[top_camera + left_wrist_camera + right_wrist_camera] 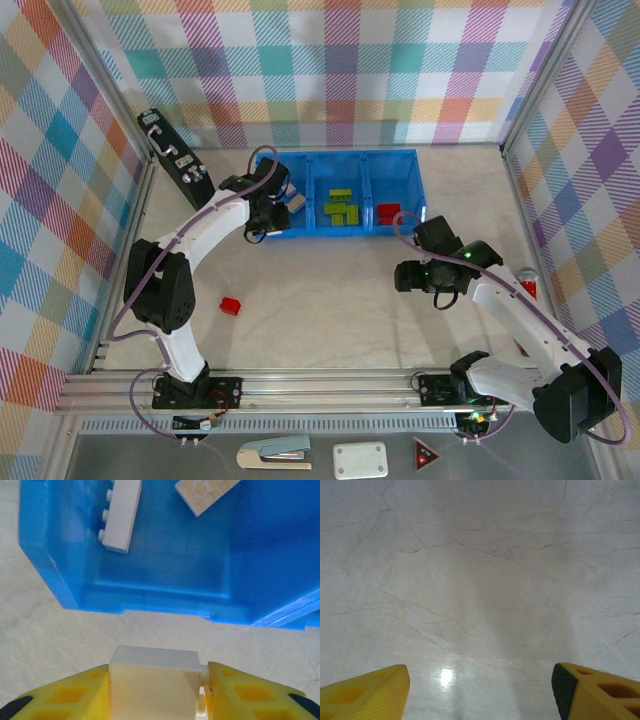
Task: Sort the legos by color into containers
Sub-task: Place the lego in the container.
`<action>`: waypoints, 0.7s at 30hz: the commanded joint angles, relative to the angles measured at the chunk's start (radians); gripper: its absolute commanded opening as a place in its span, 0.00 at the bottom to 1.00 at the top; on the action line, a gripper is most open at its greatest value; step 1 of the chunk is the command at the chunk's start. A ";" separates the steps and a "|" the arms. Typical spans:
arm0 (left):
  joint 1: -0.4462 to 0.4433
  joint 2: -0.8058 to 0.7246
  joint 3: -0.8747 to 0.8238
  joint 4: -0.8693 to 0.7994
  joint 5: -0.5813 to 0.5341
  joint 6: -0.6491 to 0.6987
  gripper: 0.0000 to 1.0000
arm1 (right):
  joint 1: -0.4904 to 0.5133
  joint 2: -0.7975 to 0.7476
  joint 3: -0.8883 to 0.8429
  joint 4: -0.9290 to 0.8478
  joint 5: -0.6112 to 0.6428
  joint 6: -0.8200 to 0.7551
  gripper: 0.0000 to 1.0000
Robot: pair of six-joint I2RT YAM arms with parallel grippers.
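Note:
The blue tray [400, 160] has three containers side by side. Cream legos [299, 203] lie in the left one, lime green legos [342, 208] in the middle one and a red lego [388, 211] in the right one. My left gripper [268, 216] hangs at the near wall of the left container, shut on a cream lego [152, 677] between its yellow fingers [240, 692]. Past the tray's wall [50, 560], two cream legos [121, 515] rest on that container's floor. A loose red lego [231, 305] lies on the table. My right gripper [480, 685] stands open over bare table, in front of the tray's right end.
A black rectangular device [175, 160] leans at the back left, beside the tray. A small red and silver object [528, 286] sits by the right wall. Below the front rail lie a white box [360, 460] and a red triangle sign [427, 458].

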 commanded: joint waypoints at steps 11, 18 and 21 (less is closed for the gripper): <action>0.053 0.124 0.162 -0.010 -0.003 0.079 0.46 | 0.005 -0.017 0.013 -0.022 0.031 -0.036 0.78; 0.061 0.246 0.276 0.032 -0.018 0.118 0.46 | 0.005 -0.055 0.001 -0.020 0.031 -0.024 0.78; 0.061 0.304 0.346 0.031 -0.038 0.131 0.46 | 0.005 -0.067 -0.004 -0.019 0.028 -0.020 0.78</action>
